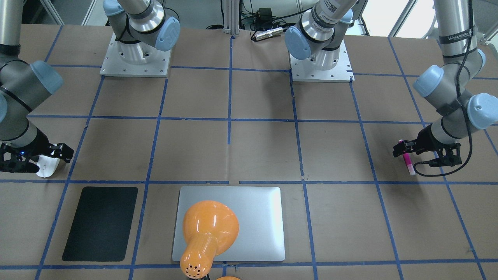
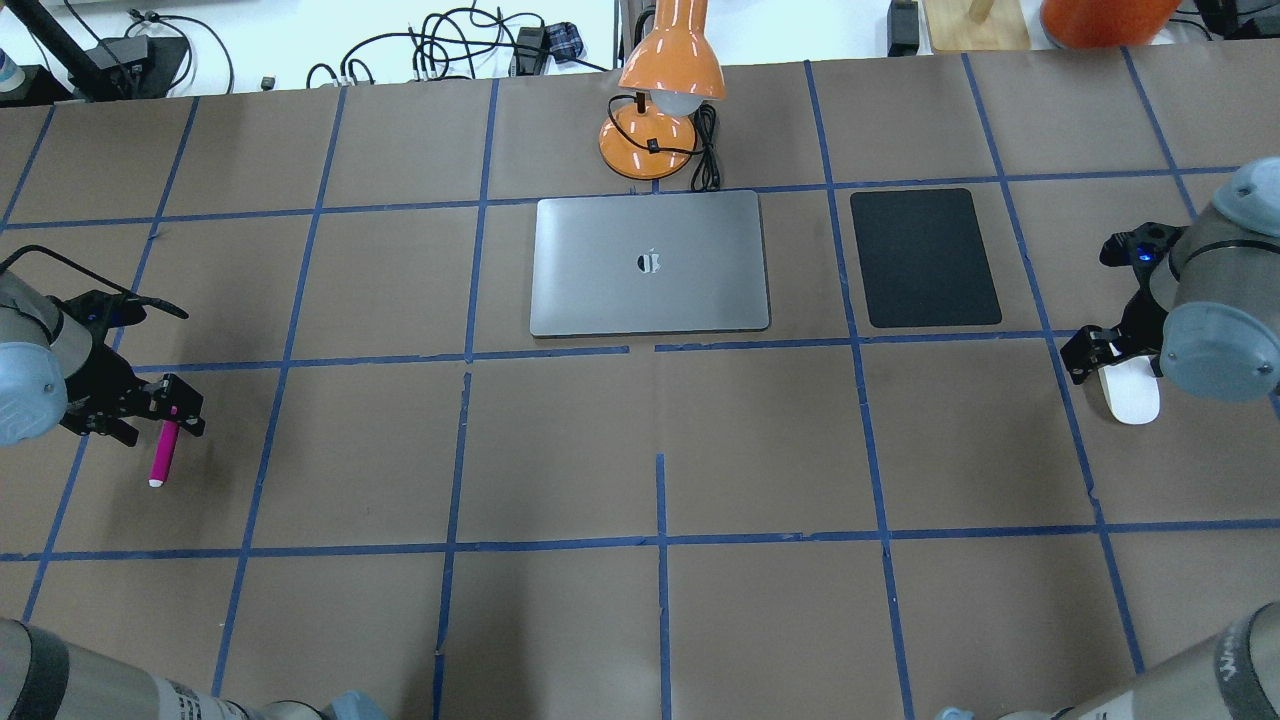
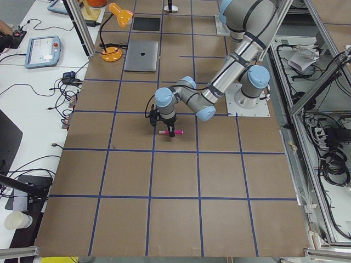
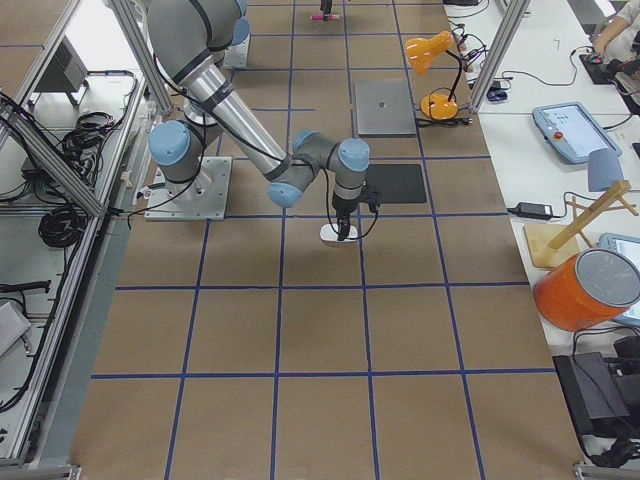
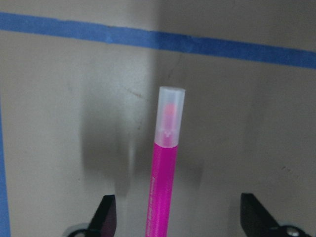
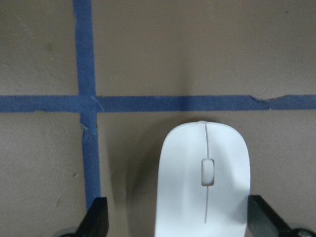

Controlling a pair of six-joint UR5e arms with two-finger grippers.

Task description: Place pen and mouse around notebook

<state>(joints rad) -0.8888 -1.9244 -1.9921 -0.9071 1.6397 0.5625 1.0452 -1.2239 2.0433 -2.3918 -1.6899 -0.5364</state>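
Count on the worktop [image 2: 560, 450]: you have one pen [image 2: 163, 455], one mouse [image 2: 1130, 395], one notebook [image 2: 650, 265], one black mat [image 2: 925, 257] and one orange lamp [image 2: 660, 100], with two arms and two claws over them. The pen is a thin magenta cylinder with a pale translucent cap. It lies flat out toward the robot's left end, well apart from the notebook. The left claw [image 2: 178, 408] sits low over its uncapped end with both black fingers [image 5: 106, 217] spread wide. The barrel runs between them with brown paper showing on either side, so nothing is clamped. The mouse is a glossy white oval with a small grey scroll slot and a fine centre seam. It rests at the robot's right end, near the mat's corner and well apart from the notebook. The right claw [image 6: 178, 217] straddles its rear, spread apart. One finger stands clear of the shell and the other sits just beside its edge, and you cannot tell whether that one touches. The notebook is a flat, brushed silver-grey metal rectangle with rounded corners and a small dark logo at centre. It lies mid-worktop, with the matte black rounded mat beside it on the robot's right, apart from it. The lamp has a shiny orange bell shade and a round base, just past the notebook's far edge. The worktop itself is dull brown paper gridded with blue tape [image 2: 660, 500].
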